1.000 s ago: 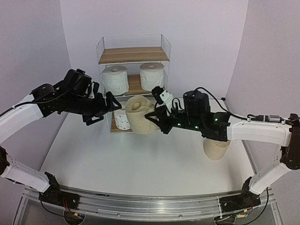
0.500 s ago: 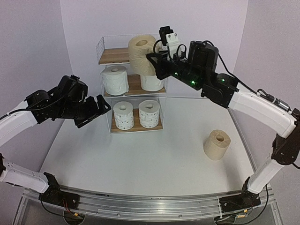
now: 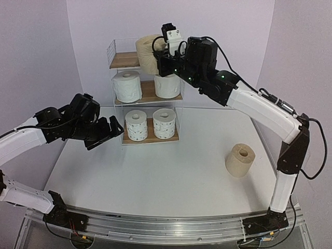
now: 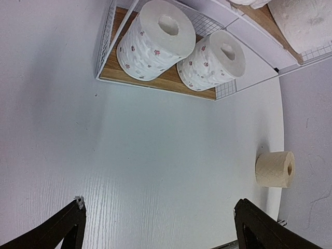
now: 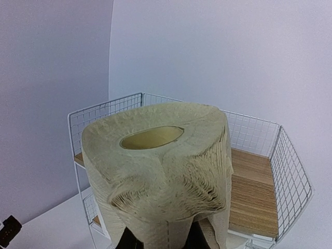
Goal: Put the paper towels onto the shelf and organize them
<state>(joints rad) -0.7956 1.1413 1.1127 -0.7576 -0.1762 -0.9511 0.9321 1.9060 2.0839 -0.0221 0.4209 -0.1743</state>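
Four rolls already sit on the shelf (image 3: pixel 119 60) at the upper centre of the top view: two plain white rolls (image 3: pixel 127 86) on the middle board and two dotted rolls (image 3: pixel 137 125) on the bottom one. Up at the top tier the right gripper (image 3: pixel 162 58) is clenched on a tan roll (image 3: pixel 148 52), squashing it, though I can't tell whether it touches the board. One second tan roll (image 3: pixel 240 160) stands on the tabletop (image 3: pixel 155 176) at the right, which I'd reckon is all that's left, while the left gripper (image 3: pixel 110 133) hovers released and empty beside the shelf.
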